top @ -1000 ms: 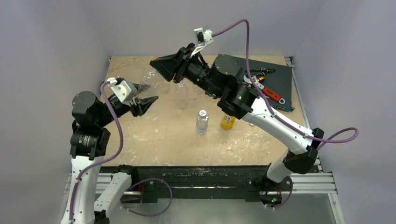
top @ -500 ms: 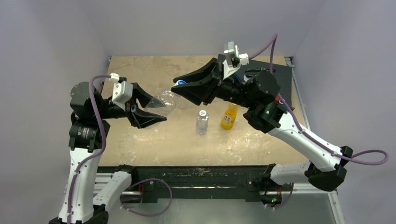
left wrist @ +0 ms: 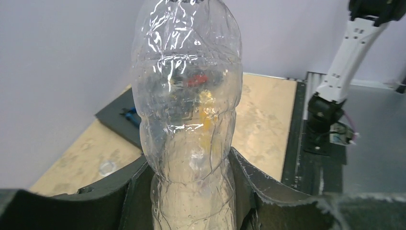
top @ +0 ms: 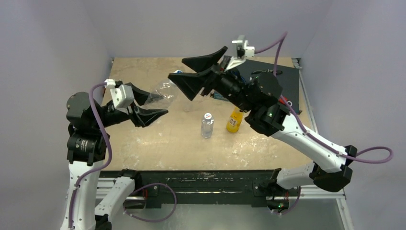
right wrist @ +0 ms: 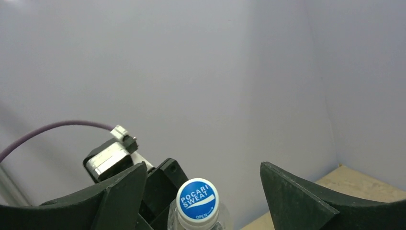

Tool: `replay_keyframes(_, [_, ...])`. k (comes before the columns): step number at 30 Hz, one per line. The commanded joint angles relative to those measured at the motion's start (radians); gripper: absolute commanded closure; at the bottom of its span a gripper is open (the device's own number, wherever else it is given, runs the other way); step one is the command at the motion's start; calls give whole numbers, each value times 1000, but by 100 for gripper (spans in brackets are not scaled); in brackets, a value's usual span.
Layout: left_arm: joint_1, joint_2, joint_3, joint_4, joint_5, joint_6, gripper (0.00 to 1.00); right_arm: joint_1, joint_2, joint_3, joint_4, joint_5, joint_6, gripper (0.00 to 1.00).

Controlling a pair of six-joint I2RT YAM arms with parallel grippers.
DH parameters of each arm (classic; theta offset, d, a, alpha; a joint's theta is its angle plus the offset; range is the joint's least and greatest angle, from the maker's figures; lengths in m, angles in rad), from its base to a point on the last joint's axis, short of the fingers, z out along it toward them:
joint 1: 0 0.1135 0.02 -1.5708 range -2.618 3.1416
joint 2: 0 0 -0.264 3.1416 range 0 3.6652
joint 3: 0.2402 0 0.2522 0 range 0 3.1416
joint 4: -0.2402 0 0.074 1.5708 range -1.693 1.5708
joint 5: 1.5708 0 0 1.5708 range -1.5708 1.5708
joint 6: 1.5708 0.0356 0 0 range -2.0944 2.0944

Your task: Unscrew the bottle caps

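Observation:
My left gripper (top: 158, 105) is shut on the lower body of a clear, crumpled bottle (top: 162, 91), held tilted above the table's left side. In the left wrist view the bottle (left wrist: 186, 120) fills the middle, with the left gripper (left wrist: 189, 158) closed around it. Its blue-topped cap (right wrist: 197, 199) sits on the neck between the wide-open jaws of my right gripper (right wrist: 203, 165), touching neither finger. From above, the right gripper (top: 176, 70) stands open around the cap (top: 178, 72). A small clear bottle (top: 207, 127) with a white cap (top: 207, 116) and an orange-yellow bottle (top: 233, 122) stand mid-table.
A dark mat (top: 293, 79) with hand tools, one red-handled (top: 287, 101), lies at the back right under the right arm. Another faint clear bottle (top: 187, 103) stands behind the middle. Grey walls close in the table on three sides.
My right gripper, shut at the bottle's cap half a second ago, has opened wide. The left gripper with the bottle has shifted slightly left.

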Motion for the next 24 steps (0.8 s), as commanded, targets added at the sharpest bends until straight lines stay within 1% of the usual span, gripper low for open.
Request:
replay_keyframes(1, [4,-40,-21,29,-215,132,100,75,94,168,-136,249,-22,10])
replay_keyframes(3, [4,-53,-33,42,-263,145,100,77,133,233,-199,284,-6,13])
replay_keyframes(5, [4,-55,-39,43,-272,151,100,78,143,243,-193,284,3,16])
replay_keyframes(7, [4,-52,-40,38,-271,150,100,79,144,237,-171,284,16,21])
replay_keyframes(11, [4,-52,-44,33,-273,158,100,79,145,232,-155,288,30,37])
replay_keyframes(15, [4,-51,-49,35,-270,159,100,78,142,221,-143,299,32,62])
replay_keyframes(17, [4,-49,-50,34,-269,156,100,78,136,210,-131,290,32,71])
replay_keyframes(19, [4,-47,-53,36,-266,154,100,78,130,207,-122,260,35,75])
replay_keyframes(24, [4,-42,-63,19,-228,163,100,64,105,239,-149,271,-18,76])
